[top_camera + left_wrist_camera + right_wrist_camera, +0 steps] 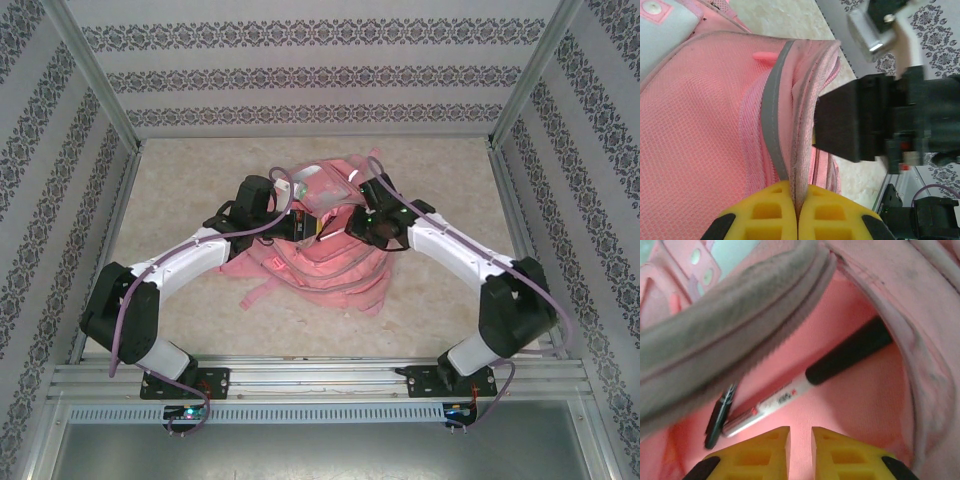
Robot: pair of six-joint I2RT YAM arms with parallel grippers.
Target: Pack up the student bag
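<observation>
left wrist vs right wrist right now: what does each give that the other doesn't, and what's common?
Left wrist: the left gripper shut on the zip edge of the student bag from outside, beside a grey strip, with the right arm close to the bag's rim and the bare table beyond.
Right wrist: the bag's pink interior, holding a white marker with a black cap and a small dark clip-like piece. The right gripper is open near them, gripping nothing.
Both: pink bag fabric, zip edging, yellow fingertips at the bottom.

- I saw both arms reaching forward and angled inward, wrists close together.
- My left gripper [797, 194] was clamped on the student bag [700, 125] rim.
- My right gripper [801, 434] stood slightly apart, empty.
</observation>
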